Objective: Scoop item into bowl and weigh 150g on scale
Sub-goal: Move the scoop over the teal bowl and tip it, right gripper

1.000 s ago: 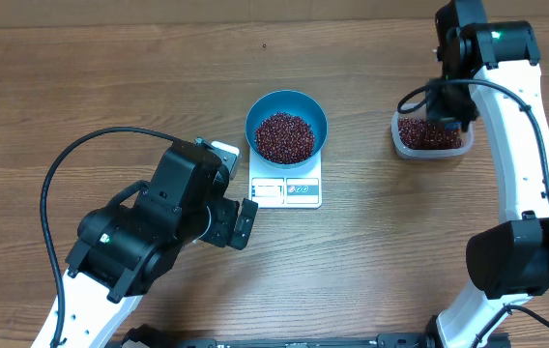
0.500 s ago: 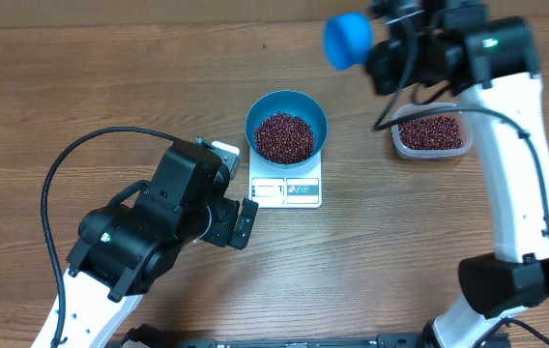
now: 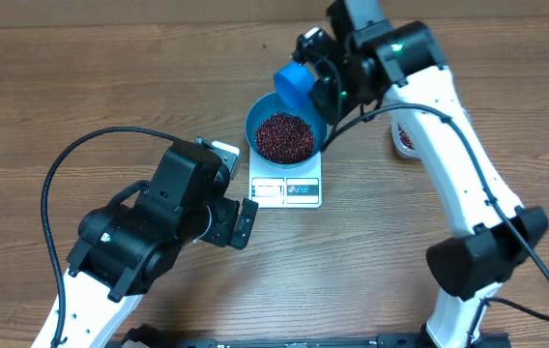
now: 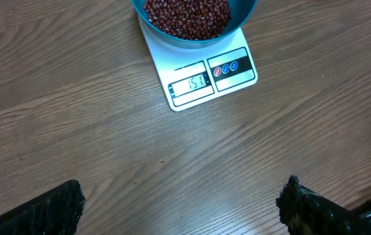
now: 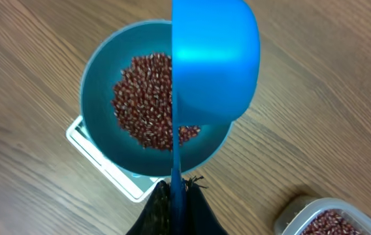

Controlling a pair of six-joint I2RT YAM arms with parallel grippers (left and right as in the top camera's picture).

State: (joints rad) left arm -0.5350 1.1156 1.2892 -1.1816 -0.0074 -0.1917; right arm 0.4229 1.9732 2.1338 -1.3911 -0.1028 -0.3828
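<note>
Overhead, the beans [image 3: 284, 136] lie heaped in the bowl [image 3: 255, 121], which sits on the scale [image 3: 286, 191] near the middle of the surface [image 3: 110, 77]. More beans sit in the tub [image 3: 405, 137] to the right.

The right jaws are clenched on the thin handle of the scoop [image 3: 294, 85], which hangs tilted above the bowl's far rim. Only its back shows, so I cannot tell whether it carries beans. The left jaws stand spread wide, grasping nothing, near the scale's front. In the left wrist view the display seems to read 151.

The beans are hard, loose and light. They roll and pour freely, so a fast tip would likely scatter them, and pinching them is hopeless. They are best handled through the scoop's stiff handle, with small tilts. The loaded bowl looks smooth and slippery, so its rim is the place to take hold.
</note>
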